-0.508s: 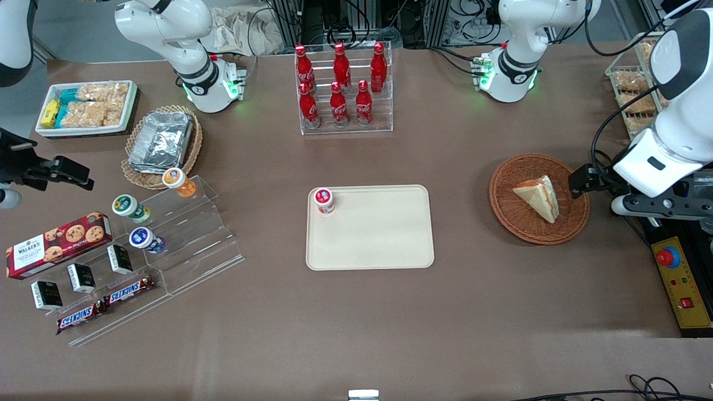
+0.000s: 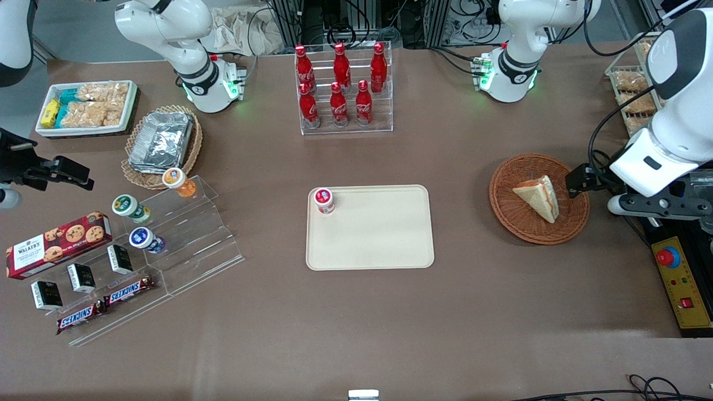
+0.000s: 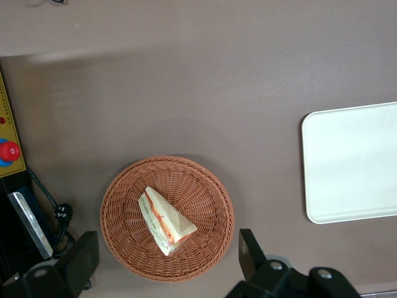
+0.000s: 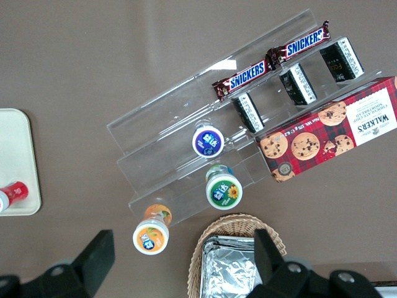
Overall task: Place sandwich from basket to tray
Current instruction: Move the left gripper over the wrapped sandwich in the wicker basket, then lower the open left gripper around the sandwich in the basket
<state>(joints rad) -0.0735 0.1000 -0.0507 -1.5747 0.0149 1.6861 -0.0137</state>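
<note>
Sandwich-to-tray transfer, approach stage. The sandwich (image 2: 538,197) lies flat inside the basket (image 2: 509,217), a pale wedge with its red and green filling edge turned toward the working arm's end of the table (image 2: 473,312); nothing grips it yet. The gripper (image 3: 167,261) hangs above the basket, its fingers spread wide and empty, one finger near the basket rim at about 3 o'clock in the front view. The tray (image 2: 384,245) sits toward the table centre, at about 9 o'clock from the basket and well apart from it, with a small red-capped bottle (image 2: 323,200) standing in one corner of the tray. Likely hazards: the wedge is soft and tapered, so a closure across its thin tip could squeeze the bread or let it slip; a descent too close to the rim could catch the wicker and tip or drag the basket; and a release near the occupied corner could topple the bottle, so the bare tray area nearer the basket appears safer.
</note>
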